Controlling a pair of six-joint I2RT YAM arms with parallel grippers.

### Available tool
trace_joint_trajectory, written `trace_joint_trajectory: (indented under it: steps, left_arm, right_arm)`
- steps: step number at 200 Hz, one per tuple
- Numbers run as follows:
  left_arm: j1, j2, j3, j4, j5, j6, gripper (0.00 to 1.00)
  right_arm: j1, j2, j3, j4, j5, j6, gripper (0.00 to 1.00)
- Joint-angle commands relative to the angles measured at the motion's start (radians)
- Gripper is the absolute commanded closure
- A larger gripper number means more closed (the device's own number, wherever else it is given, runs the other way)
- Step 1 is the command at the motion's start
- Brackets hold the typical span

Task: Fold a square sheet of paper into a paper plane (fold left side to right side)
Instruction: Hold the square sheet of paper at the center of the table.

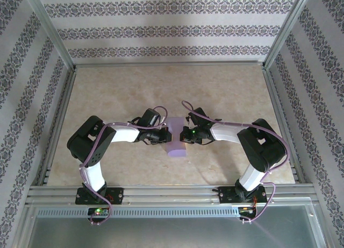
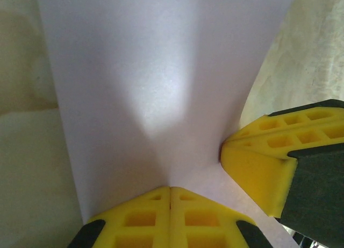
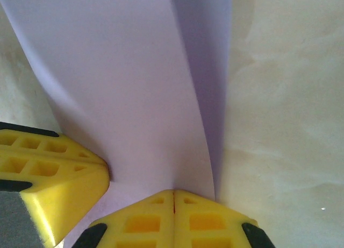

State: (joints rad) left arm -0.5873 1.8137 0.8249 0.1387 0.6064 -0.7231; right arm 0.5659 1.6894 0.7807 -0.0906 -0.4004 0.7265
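The square sheet of paper (image 1: pixel 176 139) is lavender and lies at the table's middle, doubled over into a narrow strip running away from me. A paper plane shape is out of view. My left gripper (image 1: pixel 167 135) and right gripper (image 1: pixel 184 134) face each other over the strip, with a gap between their tips. In the left wrist view the paper (image 2: pixel 161 70) lies under my shut left gripper (image 2: pixel 170 188), and the right gripper's yellow finger (image 2: pixel 258 167) touches the paper beside it. In the right wrist view my shut right gripper (image 3: pixel 173 191) rests its tip on the paper (image 3: pixel 123 76), whose right edge curls up.
The beige table top (image 1: pixel 226 97) spreads on all sides of the strip. An aluminium rail (image 1: pixel 172 191) crosses the near edge by the arm bases. Metal frame posts and patterned walls (image 1: pixel 172 30) close in the back and both sides.
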Motion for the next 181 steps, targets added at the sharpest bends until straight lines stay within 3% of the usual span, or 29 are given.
trace_joint_trajectory:
  steps: [1, 86, 113, 181]
  left_arm:
    - [-0.006, 0.021, 0.018, -0.074, -0.025, 0.009, 1.0]
    - [-0.007, 0.025, 0.038, -0.13, -0.048, 0.029, 1.0]
    - [-0.006, 0.029, 0.045, -0.129, -0.046, 0.028, 1.0]
    - [-0.006, 0.033, 0.046, -0.127, -0.046, 0.03, 1.0]
  right_arm:
    - [0.01, 0.019, -0.004, -0.11, 0.065, -0.016, 1.0]
    - [0.008, -0.07, 0.025, 0.016, -0.002, 0.023, 1.0]
    - [0.008, -0.027, 0.023, 0.126, -0.038, 0.067, 1.0]
    - [0.022, 0.117, 0.099, 0.211, -0.057, 0.111, 1.0]
